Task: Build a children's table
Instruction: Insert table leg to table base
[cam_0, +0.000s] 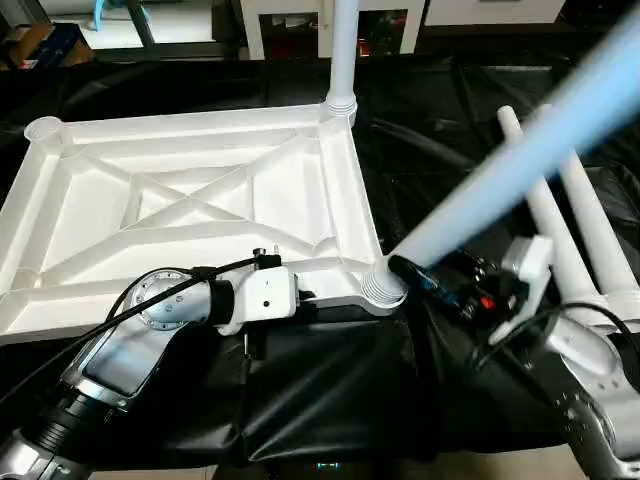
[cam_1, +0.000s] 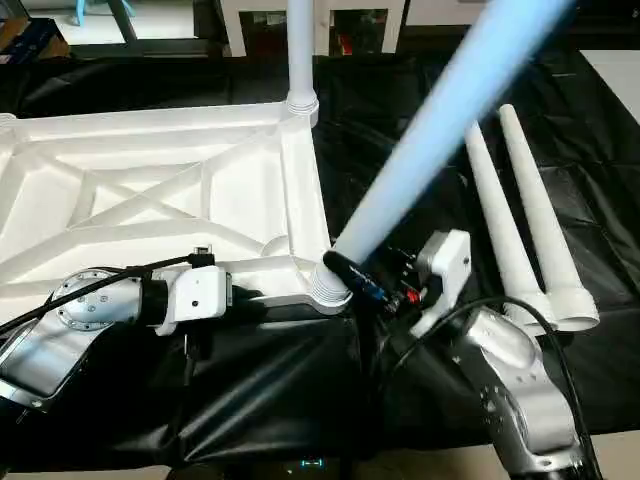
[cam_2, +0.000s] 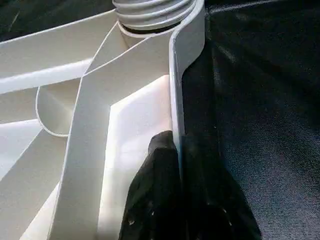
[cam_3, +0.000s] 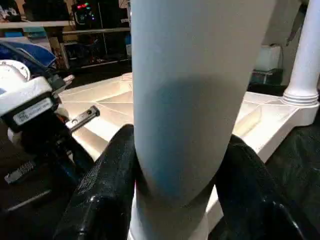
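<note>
The children's table top lies upside down on black cloth, its X-ribs facing up. One white leg stands upright in the far right corner socket. A second leg sits tilted in the near right socket. My right gripper is shut on this leg just above its threaded base, one black finger on each side. My left gripper is shut on the top's near rim, close to that socket. Two loose legs lie side by side on the cloth to the right.
Black cloth covers the work surface around the top. A white shelving unit stands behind the far edge. A cardboard box sits at the far left. The far left corner socket has no leg in it.
</note>
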